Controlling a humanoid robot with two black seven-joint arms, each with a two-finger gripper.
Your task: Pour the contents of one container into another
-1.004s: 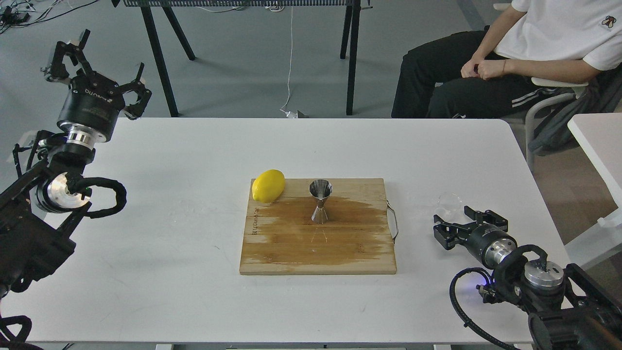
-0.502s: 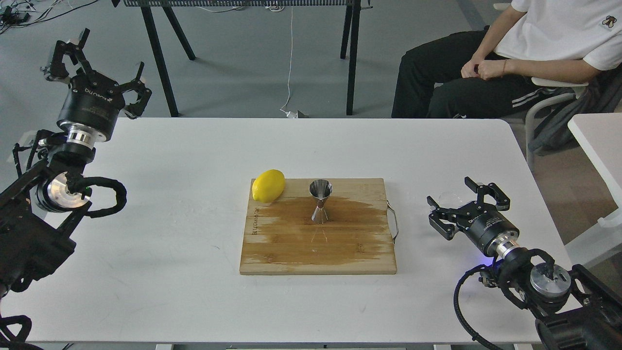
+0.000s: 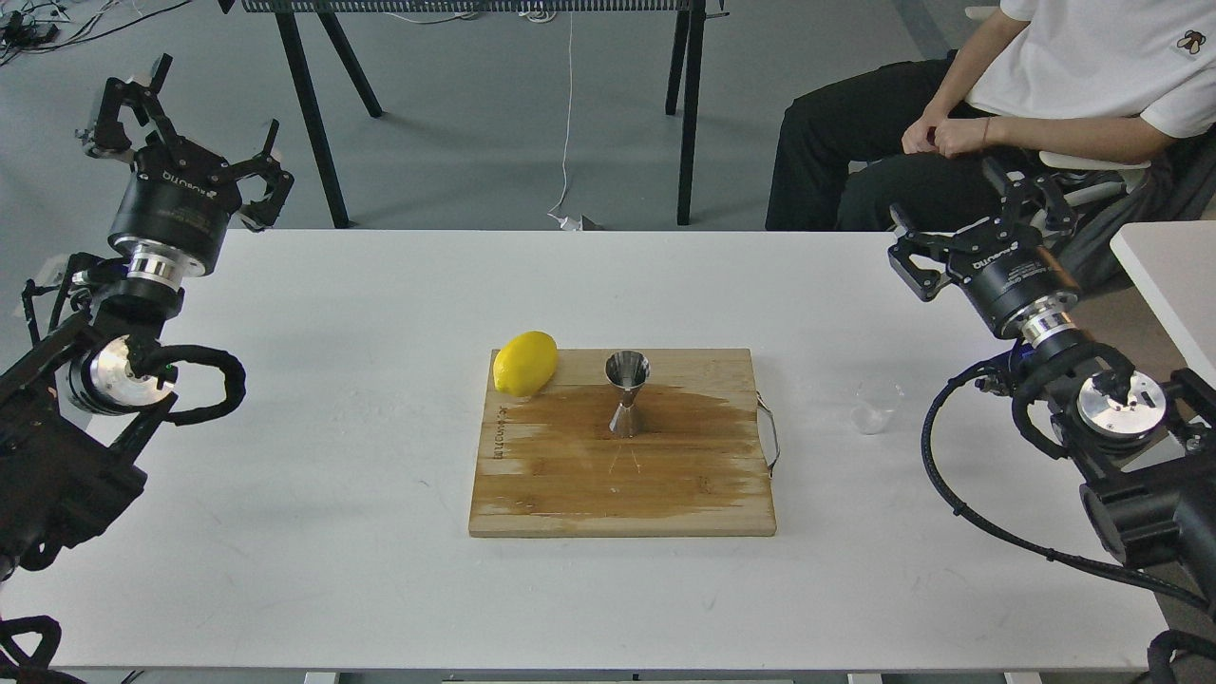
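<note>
On the white table (image 3: 332, 399), just to the right of the wooden board (image 3: 622, 475), one tiny clear glass cup (image 3: 876, 407) is standing by itself. It is round and see-through, so it is hard to see, and I cannot tell if anything is sitting inside it. Nothing is touching it.

One small shiny steel jigger (image 3: 627, 393) is standing upright near the middle of the board. It is looking like two cones joined at a thin waist, with the wide mouth facing up. What is inside it is not showing.

One yellow lemon (image 3: 524, 363) is lying on the far left corner of the board, well apart from the jigger. It is smooth and egg-shaped. The board is made of pale wood strips, and a big dark wet-looking patch is spreading across its middle, around the foot of the jigger. A thin metal handle (image 3: 769, 435) is sticking out of the board's right edge.

Two black grippers are hanging in the air. The right gripper (image 3: 983, 223) is hovering over the far right edge of the table, well above the cup, with its fingers spread wide and holding nothing. The left gripper (image 3: 176, 119) is hanging high at the far left, fingers spread wide too, holding nothing.

One person (image 3: 997, 114) in a white shirt and black trousers is sitting on a chair behind the table
</note>
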